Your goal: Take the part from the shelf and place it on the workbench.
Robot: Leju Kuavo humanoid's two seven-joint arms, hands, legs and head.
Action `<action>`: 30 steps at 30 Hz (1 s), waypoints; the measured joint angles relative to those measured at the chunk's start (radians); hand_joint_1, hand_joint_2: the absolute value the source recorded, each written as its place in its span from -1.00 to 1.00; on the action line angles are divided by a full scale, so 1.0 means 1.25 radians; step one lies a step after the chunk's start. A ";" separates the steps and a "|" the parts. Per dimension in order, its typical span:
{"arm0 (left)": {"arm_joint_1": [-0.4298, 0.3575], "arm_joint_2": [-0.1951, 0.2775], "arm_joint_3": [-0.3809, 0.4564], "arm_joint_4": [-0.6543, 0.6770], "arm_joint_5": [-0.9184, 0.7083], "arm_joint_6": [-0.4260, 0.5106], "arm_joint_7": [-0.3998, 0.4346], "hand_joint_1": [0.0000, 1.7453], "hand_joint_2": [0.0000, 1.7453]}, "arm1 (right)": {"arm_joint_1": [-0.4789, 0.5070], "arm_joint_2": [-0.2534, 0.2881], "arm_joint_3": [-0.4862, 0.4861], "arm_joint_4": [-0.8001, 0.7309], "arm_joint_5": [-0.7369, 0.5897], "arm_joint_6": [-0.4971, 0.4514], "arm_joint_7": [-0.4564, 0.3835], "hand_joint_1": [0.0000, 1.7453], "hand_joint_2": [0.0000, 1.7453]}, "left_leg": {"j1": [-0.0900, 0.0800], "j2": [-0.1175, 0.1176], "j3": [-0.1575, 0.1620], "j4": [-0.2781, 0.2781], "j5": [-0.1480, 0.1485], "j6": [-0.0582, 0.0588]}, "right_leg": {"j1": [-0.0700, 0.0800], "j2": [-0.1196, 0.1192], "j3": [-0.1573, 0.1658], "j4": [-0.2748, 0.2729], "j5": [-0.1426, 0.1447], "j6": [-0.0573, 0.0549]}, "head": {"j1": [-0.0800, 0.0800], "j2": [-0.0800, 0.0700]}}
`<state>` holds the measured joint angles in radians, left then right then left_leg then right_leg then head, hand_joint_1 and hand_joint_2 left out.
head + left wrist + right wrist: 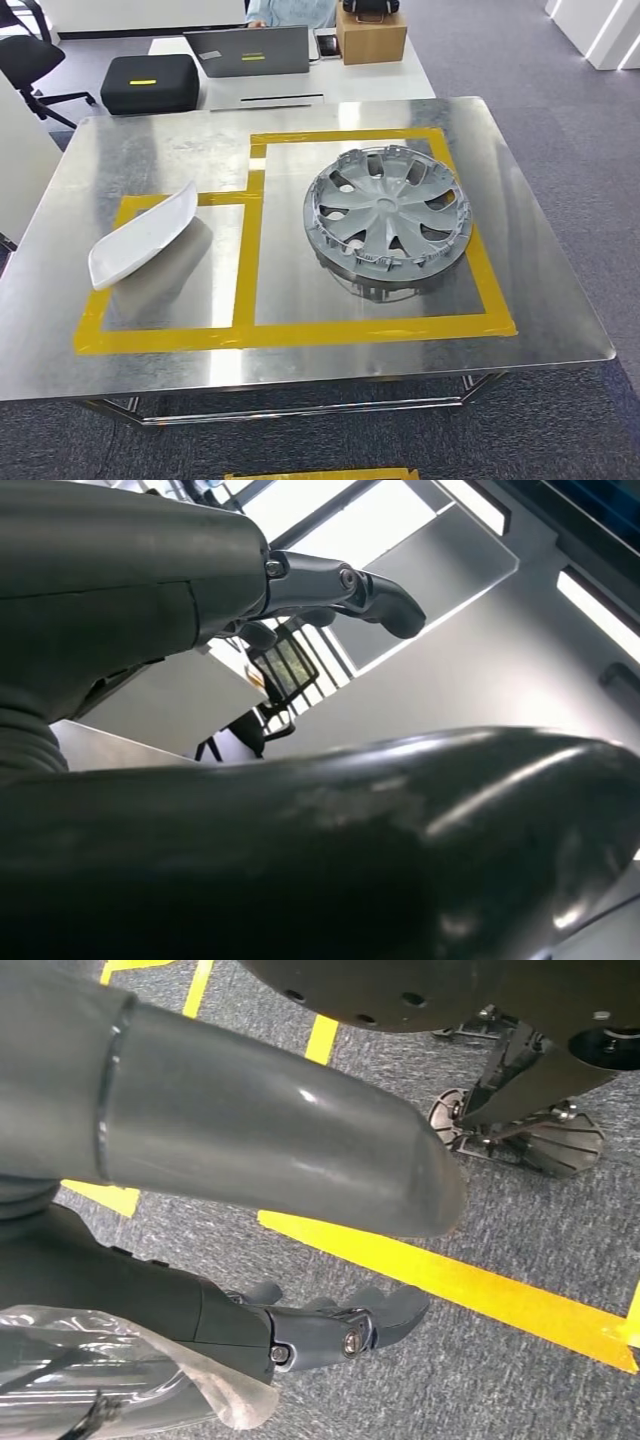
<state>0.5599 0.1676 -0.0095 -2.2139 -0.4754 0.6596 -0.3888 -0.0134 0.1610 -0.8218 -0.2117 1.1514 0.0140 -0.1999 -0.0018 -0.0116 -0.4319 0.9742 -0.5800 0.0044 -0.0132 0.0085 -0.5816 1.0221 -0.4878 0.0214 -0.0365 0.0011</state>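
The metal workbench point(528, 180) stands in front of me with yellow tape point(245, 260) marking two rectangles on it. A grey wheel cover point(387, 215) lies in the larger right rectangle. A white curved part point(143, 235) lies across the smaller left rectangle. In the left wrist view my left hand point(151, 590) holds nothing, one dark finger point(370, 590) stretched out apart from the thick thumb point(340, 840). My right hand point(249, 1140) hangs over the grey carpet, its fingers point(340, 1330) spread from the thumb and empty.
Behind the workbench a white desk carries a black case point(149, 82), a laptop point(249, 50) and a cardboard box point(370, 35), with a person seated behind it point(290, 10). An office chair point(30, 60) stands at the far left. Yellow floor tape point(468, 1285) runs under my right hand.
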 joint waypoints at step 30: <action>-0.276 -0.400 0.741 0.748 0.414 0.016 0.128 -1.00 1.00 | -0.011 0.007 -0.003 0.000 0.012 -0.028 -0.008 -1.00 1.00 | -0.001 -0.001 0.003 0.000 0.000 0.001 | -0.001 0.000 0.003 0.000 0.000 0.000 | 0.000 0.000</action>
<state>0.2143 -0.3322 0.9171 -1.2793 0.0419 0.6792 -0.2294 -0.0273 0.1698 -0.8253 -0.2117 1.1662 -0.0215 -0.2097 -0.0031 -0.0128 -0.4282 0.9740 -0.5801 0.0057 -0.0143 0.0081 -0.5778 1.0216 -0.4878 0.0217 -0.0366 0.0011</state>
